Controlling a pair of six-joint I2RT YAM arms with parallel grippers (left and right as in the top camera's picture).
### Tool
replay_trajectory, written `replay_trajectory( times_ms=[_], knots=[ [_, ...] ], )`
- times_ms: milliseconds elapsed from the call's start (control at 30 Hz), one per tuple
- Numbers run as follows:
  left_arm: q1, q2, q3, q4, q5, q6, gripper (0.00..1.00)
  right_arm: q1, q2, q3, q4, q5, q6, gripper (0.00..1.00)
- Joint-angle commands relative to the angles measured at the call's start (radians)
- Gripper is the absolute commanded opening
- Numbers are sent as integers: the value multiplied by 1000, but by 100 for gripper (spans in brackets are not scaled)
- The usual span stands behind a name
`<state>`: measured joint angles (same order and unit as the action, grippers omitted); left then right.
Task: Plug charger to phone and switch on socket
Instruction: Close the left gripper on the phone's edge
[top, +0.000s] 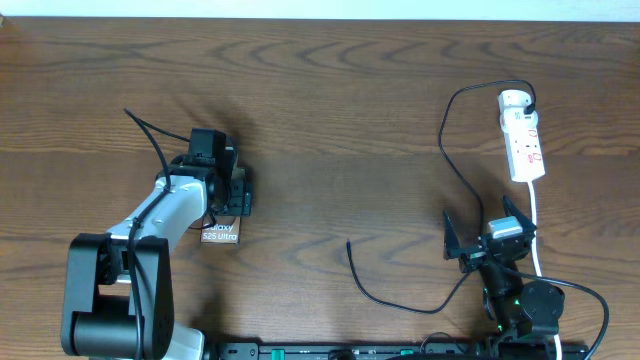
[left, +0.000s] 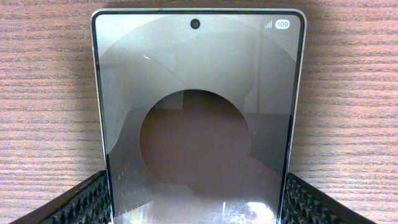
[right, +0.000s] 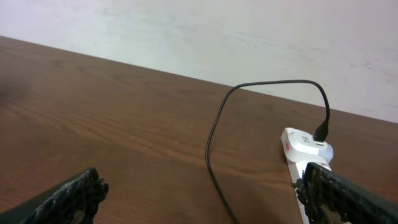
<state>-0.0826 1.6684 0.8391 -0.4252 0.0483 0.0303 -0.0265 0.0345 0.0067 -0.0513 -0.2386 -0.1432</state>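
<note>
Phone (top: 221, 234), flat brownish-grey slab with white lettering, left of centre on dark wooden desk (top: 330, 100), clasped along both long edges by left gripper (top: 225, 190). Right gripper (top: 487, 232) spread wide, empty, near narrow white socket strip (top: 524, 135). Thin black charger cable (top: 455, 165) plugged there, tip loose mid-desk. Squeeze evenly, pinning slab flat against sliding.

You could read white letters on the phone (top: 221, 233) from above: "laxy" and under it "S25 Ultra". The start of the top word was hidden. Up close, its screen showed "100" in a small white oval at the top right corner. The red marks on the socket (top: 523, 135) were too small to read.
</note>
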Motion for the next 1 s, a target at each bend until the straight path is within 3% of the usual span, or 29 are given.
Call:
replay_trajectory(
  times_ms=[0,967],
  knots=[
    [-2,26,-18,-6,-8,3,80,8,-1,-1,-5,0,-8,99],
    [-2,26,-18,-2,-8,2,74,8,-1,-1,-5,0,-8,99]
  ],
)
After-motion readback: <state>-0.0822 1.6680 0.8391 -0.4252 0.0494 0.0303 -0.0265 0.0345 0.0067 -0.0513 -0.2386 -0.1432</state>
